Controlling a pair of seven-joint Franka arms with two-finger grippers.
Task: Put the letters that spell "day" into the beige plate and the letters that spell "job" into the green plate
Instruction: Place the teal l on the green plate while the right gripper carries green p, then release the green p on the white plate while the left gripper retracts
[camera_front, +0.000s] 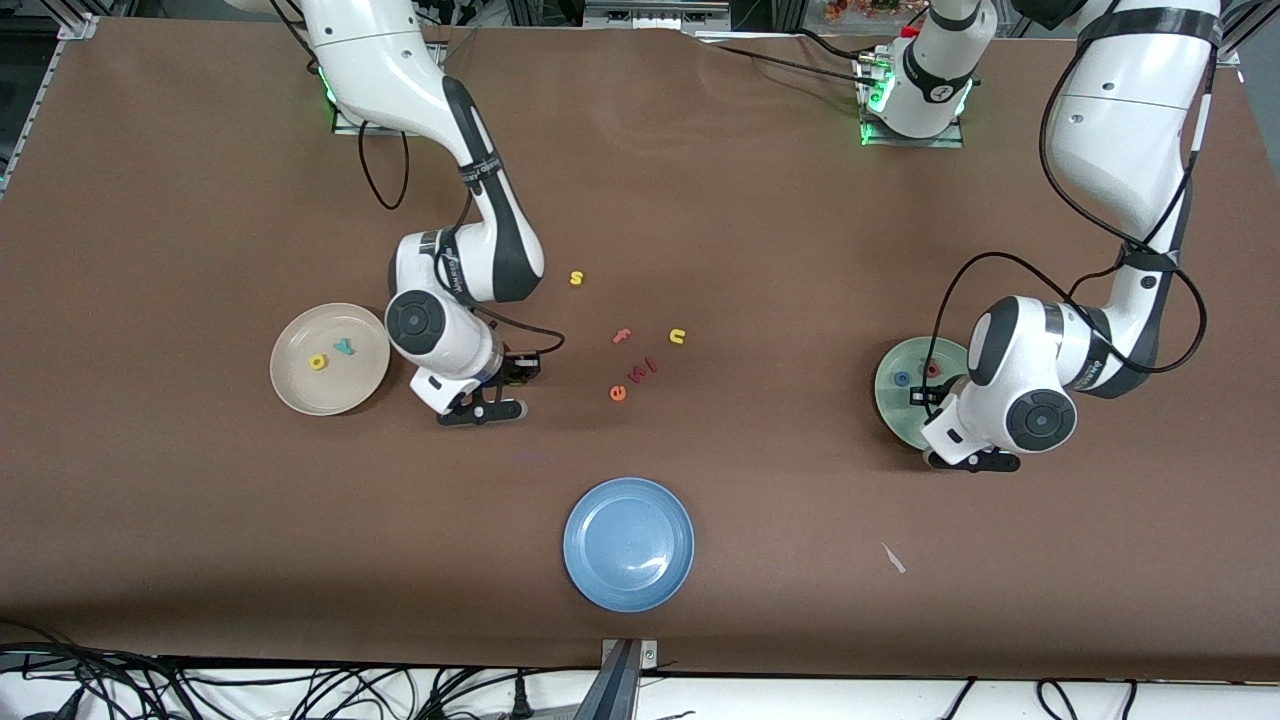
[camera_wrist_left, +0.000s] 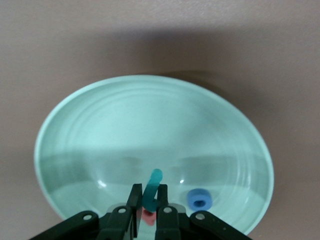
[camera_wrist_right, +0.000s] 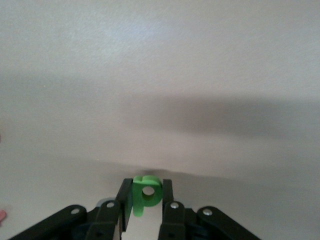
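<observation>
My left gripper (camera_wrist_left: 148, 194) is shut on the teal j (camera_wrist_left: 154, 181) and holds it over the green plate (camera_wrist_left: 90, 150). The blue o (camera_wrist_left: 200, 199) and the pinkish-red b (camera_wrist_left: 148, 218) lie in that plate (camera_front: 888, 402). My right gripper (camera_wrist_right: 147, 181) is shut on the green d (camera_wrist_right: 141, 184) above bare table, between the beige plate (camera_front: 295, 392) and the loose letters. The beige plate holds the yellow a (camera_front: 318, 361) and the teal y (camera_front: 344, 346). In the front view the right gripper (camera_front: 482, 410) hides the d.
A blue plate (camera_front: 628, 543) sits nearer the front camera, mid-table. Loose letters lie mid-table: a yellow s (camera_front: 575, 278), pink f (camera_front: 621, 336), yellow u (camera_front: 677, 336), orange e (camera_front: 618, 393) and others (camera_front: 642, 369). A white scrap (camera_front: 893, 558) lies near the front edge.
</observation>
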